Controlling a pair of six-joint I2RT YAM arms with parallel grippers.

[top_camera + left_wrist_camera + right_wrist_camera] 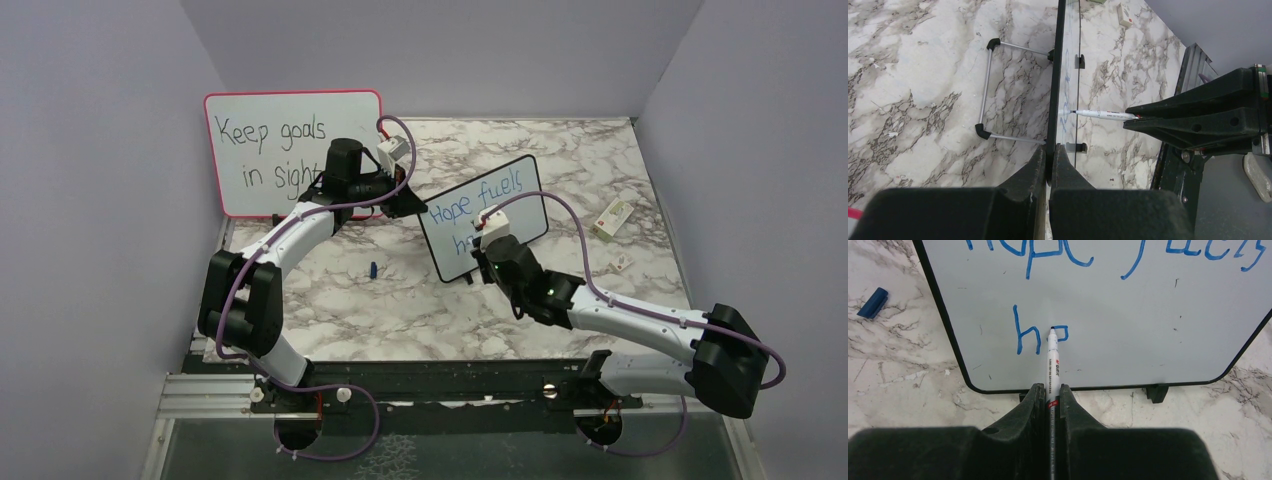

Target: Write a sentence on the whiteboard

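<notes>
The black-framed whiteboard (pixel 525 225) stands tilted at mid-table. Blue handwriting, the sentence (pixel 470 205), reads "Hope fuels" on the top line. Below it a second line (pixel 1038 337) shows an "h" and a partly formed letter. My left gripper (pixel 408 203) is shut on the board's upper left frame edge (pixel 1054 100), jaws pinching it (pixel 1050 150). My right gripper (pixel 1051 389) is shut on a white marker (pixel 1052 365). The marker's tip touches the board at that second letter. The left wrist view shows the marker (pixel 1103 115) meeting the board edge-on.
A larger pink-framed board (pixel 290 150) with black writing leans at the back left. The blue marker cap (pixel 372 270) lies left of the whiteboard. Two small white boxes (pixel 613 216) (pixel 622 263) lie at the right. The board's wire stand (pixel 985 95) juts out behind it.
</notes>
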